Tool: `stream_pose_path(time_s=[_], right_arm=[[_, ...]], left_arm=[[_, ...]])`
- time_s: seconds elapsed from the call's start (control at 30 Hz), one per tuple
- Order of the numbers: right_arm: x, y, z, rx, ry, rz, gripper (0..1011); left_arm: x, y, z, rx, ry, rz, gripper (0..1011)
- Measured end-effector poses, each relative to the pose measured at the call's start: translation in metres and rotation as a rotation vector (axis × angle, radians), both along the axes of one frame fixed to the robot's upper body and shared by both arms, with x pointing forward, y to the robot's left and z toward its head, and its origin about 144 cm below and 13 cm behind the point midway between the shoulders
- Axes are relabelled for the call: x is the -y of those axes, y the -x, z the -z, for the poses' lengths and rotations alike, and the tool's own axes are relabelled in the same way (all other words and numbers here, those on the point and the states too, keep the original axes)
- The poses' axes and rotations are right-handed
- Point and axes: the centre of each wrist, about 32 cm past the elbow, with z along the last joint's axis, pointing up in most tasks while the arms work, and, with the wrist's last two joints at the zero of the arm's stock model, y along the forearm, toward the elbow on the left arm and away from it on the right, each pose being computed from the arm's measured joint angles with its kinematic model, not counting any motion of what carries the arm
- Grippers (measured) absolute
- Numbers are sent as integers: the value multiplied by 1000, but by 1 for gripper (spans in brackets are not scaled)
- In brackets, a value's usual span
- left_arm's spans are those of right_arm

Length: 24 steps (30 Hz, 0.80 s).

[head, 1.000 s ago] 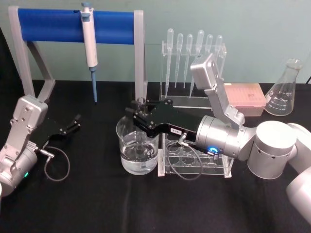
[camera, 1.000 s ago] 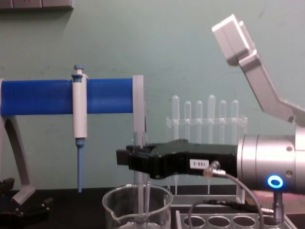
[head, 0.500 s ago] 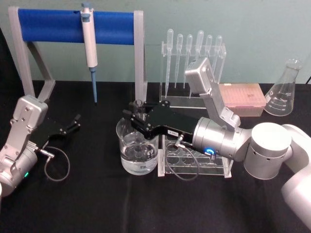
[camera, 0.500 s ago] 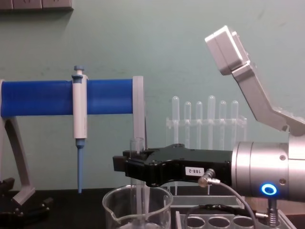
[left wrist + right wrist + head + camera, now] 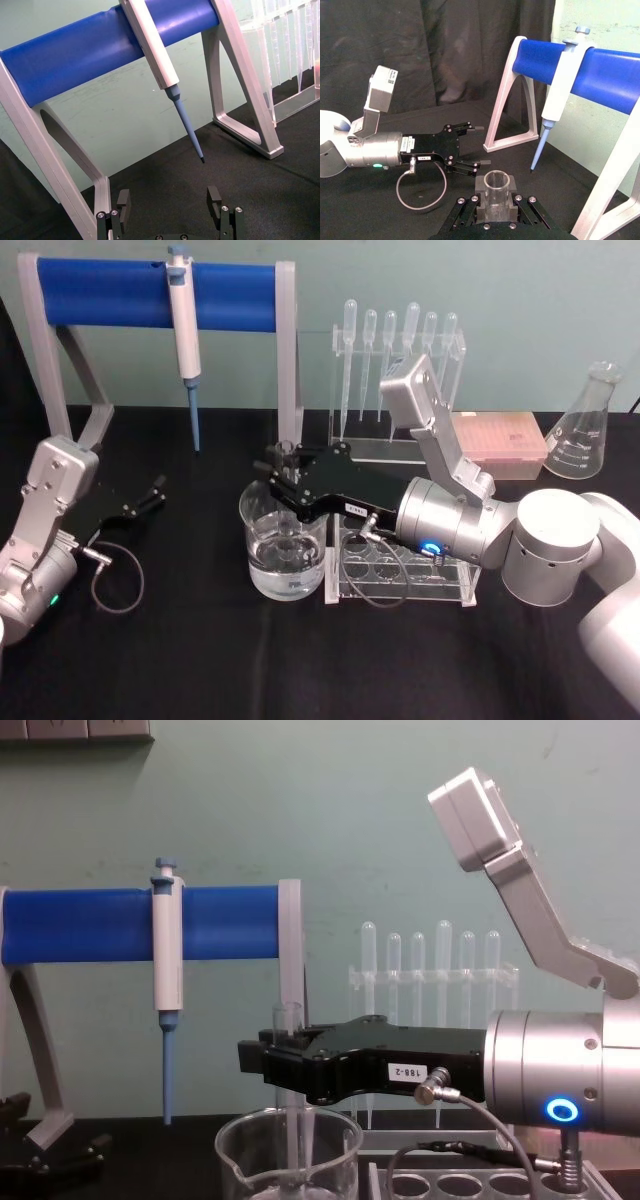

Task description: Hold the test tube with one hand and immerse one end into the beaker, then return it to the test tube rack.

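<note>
At centre frame in the head view, the right gripper (image 5: pixel 285 470) is closed on the test tube (image 5: pixel 287 1018) and holds it upright over the beaker (image 5: pixel 258 540). The tube's open rim shows just above the black jaws. In the chest view its shaft drops below them, past the beaker's rim and inside the glass. The beaker is roughly half full of clear liquid, but whether the rounded end has broken the surface cannot be told.

The dipping step looks to be under way or all but done. What is left, on that reading, is to lift the tube clear and carry it right to the test tube rack (image 5: pixel 455 582), which stands touching or just beside the beaker, its round holes open.

At lower left the left gripper (image 5: pixel 150 495) is parked above the black table (image 5: pixel 200 660), fingers apart and holding nothing.

Across the back of the frame a micropipette (image 5: pixel 183 325) hangs from a blue-barred stand (image 5: pixel 110 290), and a clear rack of plastic pipettes (image 5: pixel 400 330) stands behind the arm. A pink tip box (image 5: pixel 500 445) and a conical flask (image 5: pixel 585 430) sit at upper right. The short path to the rack appears open; the beaker's rim is the one thing the tube could catch on the way out.
</note>
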Motion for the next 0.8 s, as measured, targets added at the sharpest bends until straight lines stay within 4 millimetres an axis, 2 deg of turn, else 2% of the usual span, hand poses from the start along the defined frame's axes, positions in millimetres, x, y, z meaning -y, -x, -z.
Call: stream_pose_path(time_s=[0.8], right_arm=[[0, 0, 1, -2, -1, 0, 226]], left_arm=[[0, 0, 0, 0, 0, 0, 1000]])
